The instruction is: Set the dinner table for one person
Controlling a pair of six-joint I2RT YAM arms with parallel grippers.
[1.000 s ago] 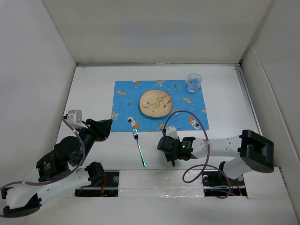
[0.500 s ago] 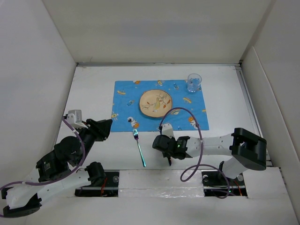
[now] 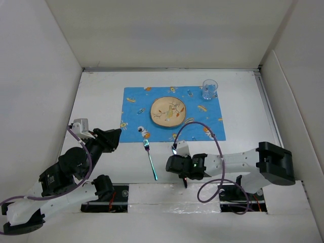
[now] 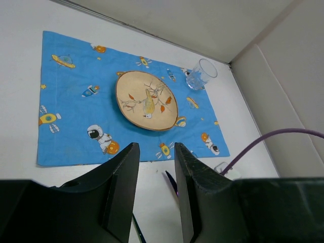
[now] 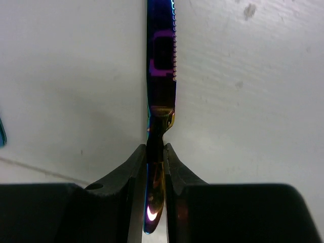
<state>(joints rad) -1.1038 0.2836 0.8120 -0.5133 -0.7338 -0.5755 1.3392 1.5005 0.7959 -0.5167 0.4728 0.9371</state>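
Right wrist view: the right gripper [image 5: 156, 162] pinches the slim handle of a knife [image 5: 161, 76], near side of the placemat [image 3: 136, 109], over the dinner table [image 3: 243, 116]; so thin a hold may let it pivot or slip, while the left gripper [image 4: 154, 167] hangs narrowly parted, empty

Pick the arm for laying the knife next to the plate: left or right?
Right, likely. Its end effector is shut on the knife; the left end effector is open and empty, on the far side of the fork.
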